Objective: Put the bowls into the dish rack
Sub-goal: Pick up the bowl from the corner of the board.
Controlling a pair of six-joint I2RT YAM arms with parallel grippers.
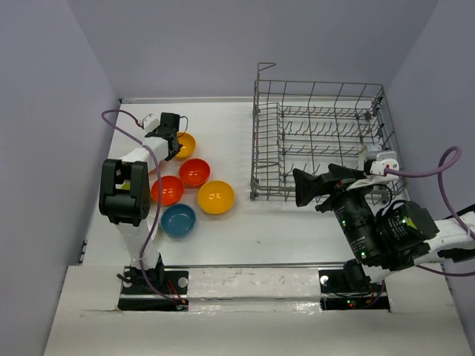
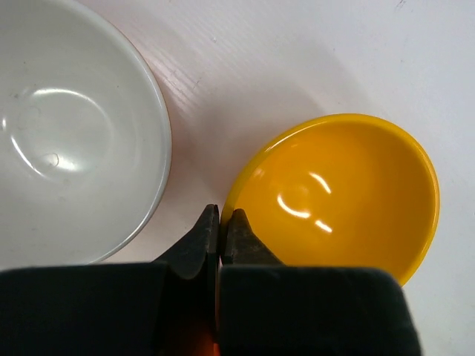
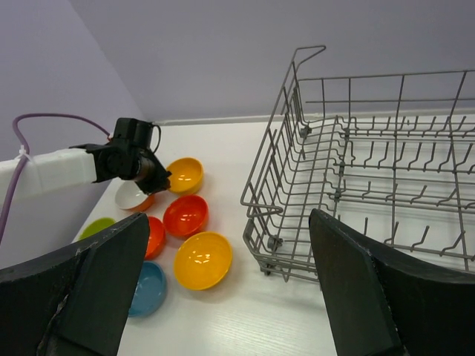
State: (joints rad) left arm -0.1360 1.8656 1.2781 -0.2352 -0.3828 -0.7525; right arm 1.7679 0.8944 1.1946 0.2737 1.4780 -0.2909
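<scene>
Item 1, far left: lime bowl (image 3: 96, 226) and white bowl (image 2: 67, 133) are sitting on the table (image 1: 245, 230), the white one just beside my left gripper (image 2: 223, 216)

Item 2: left gripper. I am seeing its fingers pressed almost together, one inside and one outside the near rim of the amber bowl (image 2: 341, 193), so I am reading it as pinching that rim. The bowl is resting rim-up on the table at the far end of the cluster, well apart from the rack (image 1: 320, 141)

Item 3: red bowl (image 1: 194, 172), red-orange bowl (image 1: 167, 190), blue bowl (image 1: 179, 220) and yellow bowl (image 1: 216, 196) are lying rim-up nearer to me

Item 4: rack is standing at the far right, showing no bowls in it

Item 5: right gripper (image 1: 303, 187) is hanging spread wide and empty by the rack's near-left corner

Step in hand: I am judging this the grasp of a first bowl, with nothing loaded yet. The next move is calling for a straight lift clear of the white bowl, a carry rightward over the rack wall, and a tilt onto edge between tines. I am expecting a thin pinch on glossy glaze to slip easily, so I am planning it slow
</scene>
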